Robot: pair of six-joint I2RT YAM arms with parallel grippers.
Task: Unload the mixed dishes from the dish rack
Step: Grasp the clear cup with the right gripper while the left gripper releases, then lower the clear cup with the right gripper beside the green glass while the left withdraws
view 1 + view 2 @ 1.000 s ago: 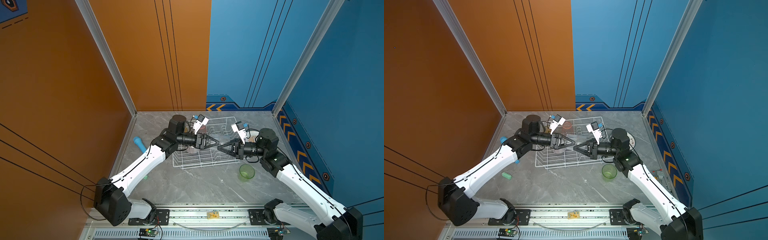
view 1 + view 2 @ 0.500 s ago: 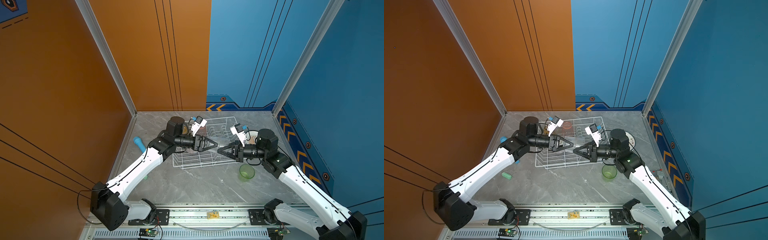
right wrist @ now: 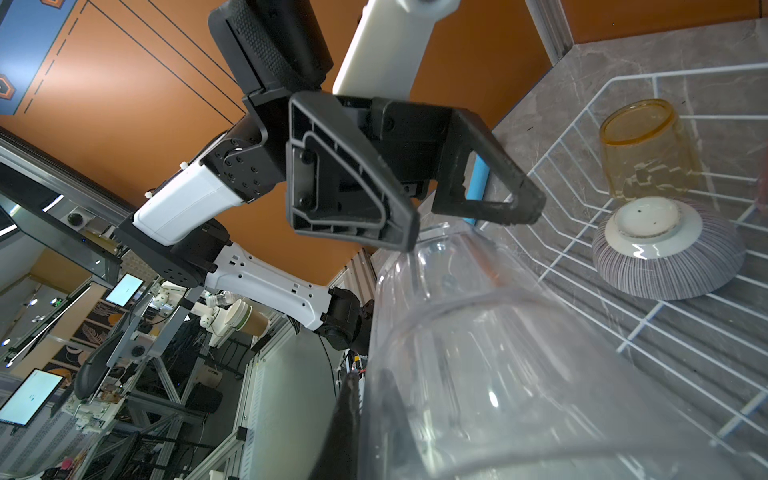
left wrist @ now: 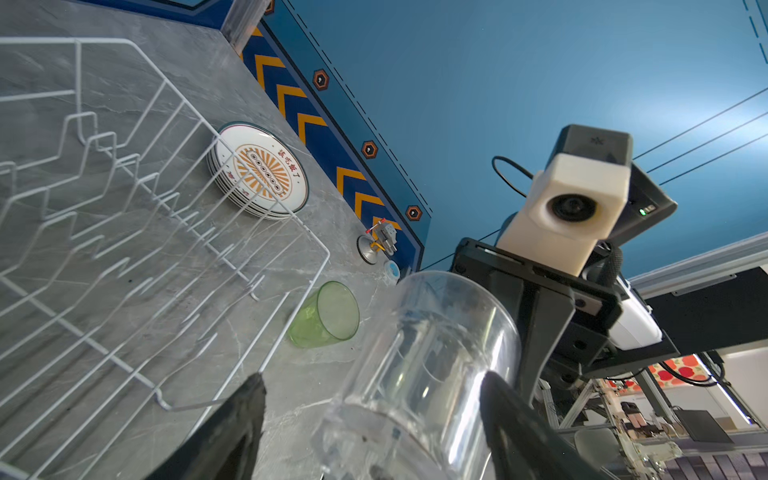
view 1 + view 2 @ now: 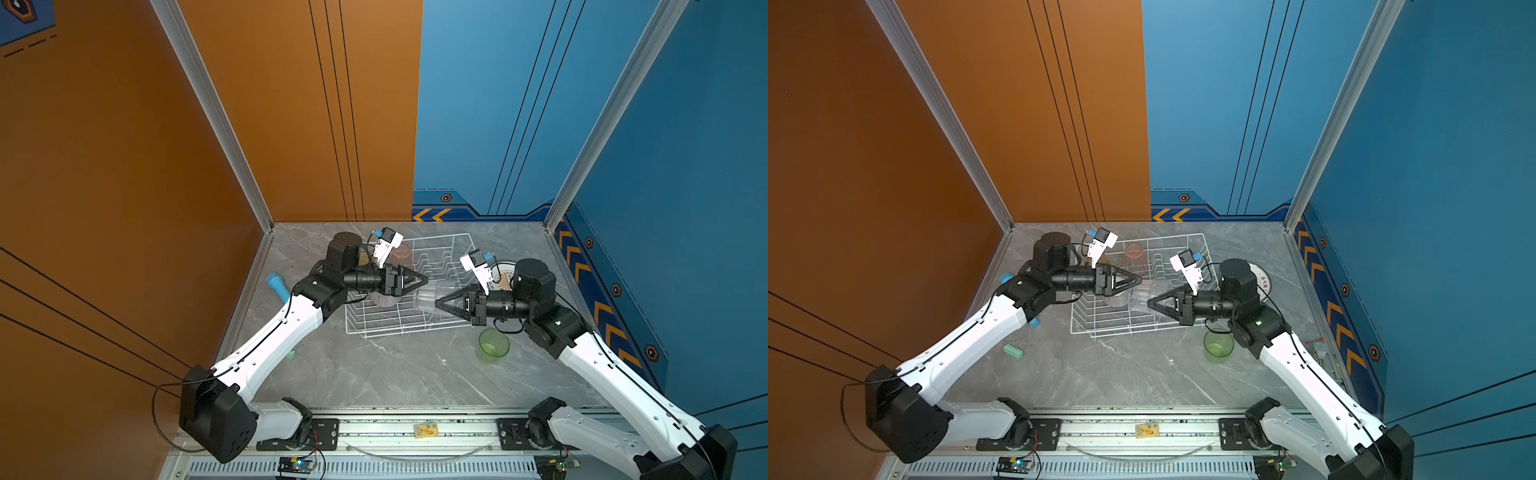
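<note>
unloading status: partly done, clear tumbler in transfer

the clear tumbler (image 5: 428,297) hangs roughly on its side in the air above the dish rack (image 5: 399,329), between the two grippers. the right gripper (image 5: 437,302) is pinched tight on the glass wall at the mouth end. the left gripper (image 3: 473,222) stands spread on either side of the base end. its fingers (image 4: 232,424) are not clamped on the glass, so it appears to carry nothing.

left in the rack:
- pink tumbler (image 5: 401,254), at the far end
- yellow tumbler (image 3: 644,149), apparently mouth down
- striped bowl (image 3: 665,249), upside down, just beside the yellow tumbler

out of the rack, on the table (image 5: 395,374):
- green tumbler (image 5: 493,345), upright, near the rack's right front corner
- stack of plates (image 4: 262,170), just beside the rack's right side; the count cannot be read

judgement: no plate stands in the plate slots, so the plates seem finished. once this glass is set down, three pieces remain.
</note>
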